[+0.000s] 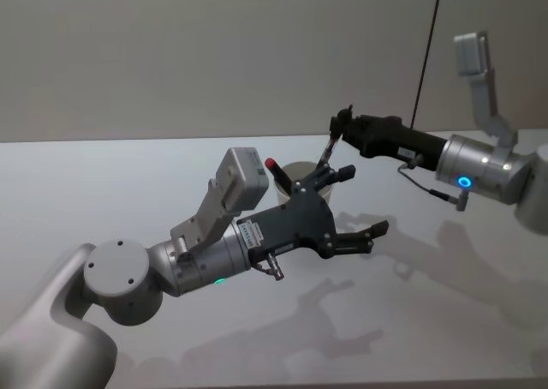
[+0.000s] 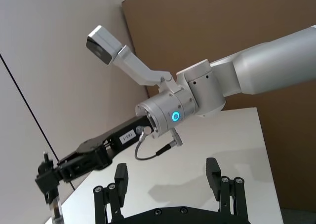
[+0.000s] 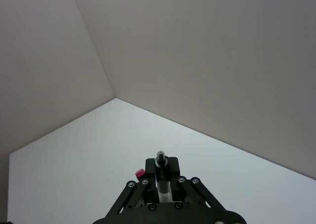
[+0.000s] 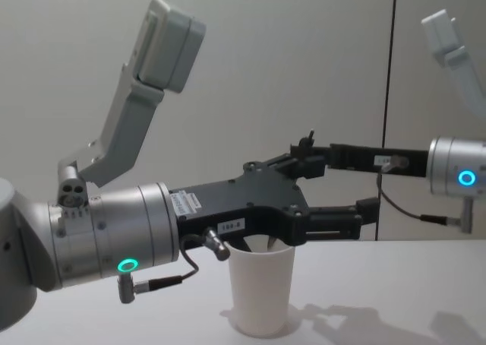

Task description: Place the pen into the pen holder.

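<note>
Gripping: right gripper [image 1: 342, 125] clamps pen [image 1: 328, 150], tilted above cup rim.
Left gripper [image 1: 360, 205]: spread, beside cup.
Pen holder [image 4: 261, 289]: white, tapered, upright.

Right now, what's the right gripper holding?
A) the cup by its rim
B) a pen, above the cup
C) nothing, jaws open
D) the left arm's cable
B: in the head view the right gripper is shut on a pen that slants down toward the cup; the right wrist view shows the pen clamped between the jaws. The left gripper is open beside the cup.
</note>
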Tool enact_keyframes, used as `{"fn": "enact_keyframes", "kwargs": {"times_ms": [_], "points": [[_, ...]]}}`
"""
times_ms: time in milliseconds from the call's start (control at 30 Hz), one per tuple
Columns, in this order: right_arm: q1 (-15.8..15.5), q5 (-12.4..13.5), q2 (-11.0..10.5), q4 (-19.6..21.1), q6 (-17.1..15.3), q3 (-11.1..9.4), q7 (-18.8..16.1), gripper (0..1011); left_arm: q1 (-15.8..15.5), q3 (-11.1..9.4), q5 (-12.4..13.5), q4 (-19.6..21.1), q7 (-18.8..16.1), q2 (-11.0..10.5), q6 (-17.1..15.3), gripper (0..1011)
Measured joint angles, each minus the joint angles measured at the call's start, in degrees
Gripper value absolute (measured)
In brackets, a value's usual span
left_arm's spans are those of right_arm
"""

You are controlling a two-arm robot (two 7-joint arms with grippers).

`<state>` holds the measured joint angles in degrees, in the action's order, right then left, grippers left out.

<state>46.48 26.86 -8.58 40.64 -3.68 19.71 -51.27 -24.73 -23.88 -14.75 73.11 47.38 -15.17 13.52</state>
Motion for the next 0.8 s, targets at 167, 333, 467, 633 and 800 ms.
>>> {"fn": "enact_keyframes", "kwargs": {"times_ms": [167, 333, 467, 633, 800], "points": [[0.59, -0.82, 0.6, -1.7, 0.88, 0.98, 0.45, 252, 0.0, 0.0, 0.0, 0.0, 0.0, 0.0, 0.0, 1000], [1.03, -1.1, 1.09, -2.96, 1.48, 1.7, 0.8, 443, 0.0, 0.0, 0.0, 0.0, 0.0, 0.0, 0.0, 1002], [1.17, -1.1, 1.27, -3.47, 1.71, 1.99, 0.96, 543, 0.0, 0.0, 0.0, 0.0, 0.0, 0.0, 0.0, 1002], [1.36, -1.06, 1.51, -4.06, 2.03, 2.32, 1.17, 727, 0.0, 0.0, 0.0, 0.0, 0.0, 0.0, 0.0, 1002], [1.43, -1.02, 1.64, -4.4, 2.2, 2.51, 1.29, 857, 0.0, 0.0, 0.0, 0.0, 0.0, 0.0, 0.0, 1002]]}}
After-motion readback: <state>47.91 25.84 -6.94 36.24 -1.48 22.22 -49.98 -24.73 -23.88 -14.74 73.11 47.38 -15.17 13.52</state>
